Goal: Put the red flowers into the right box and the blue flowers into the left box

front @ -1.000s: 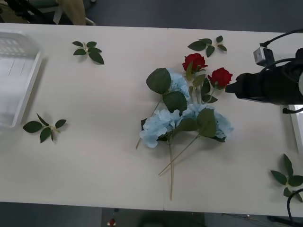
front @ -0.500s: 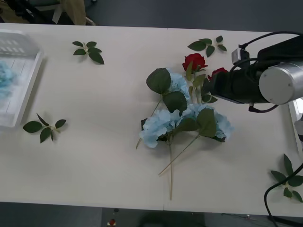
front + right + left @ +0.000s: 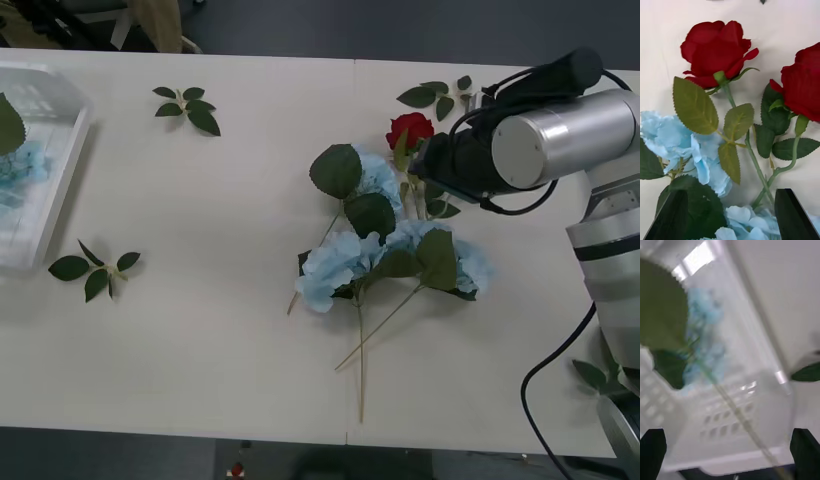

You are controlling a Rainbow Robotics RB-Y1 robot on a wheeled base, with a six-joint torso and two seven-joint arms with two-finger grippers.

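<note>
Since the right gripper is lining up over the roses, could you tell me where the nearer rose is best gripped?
Probably its bare green stem, below the leaves, coming straight down from above. The stem lies flat on the table, already between the open right gripper fingers; the rose bloom is bulky and soft, and the blue flowers crowd one side.

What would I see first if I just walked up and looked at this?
First, the heap of blue flowers in the table's middle, with two red flowers at its far edge. The right gripper hangs open over their stems. One blue flower already lies in the left box.
</note>
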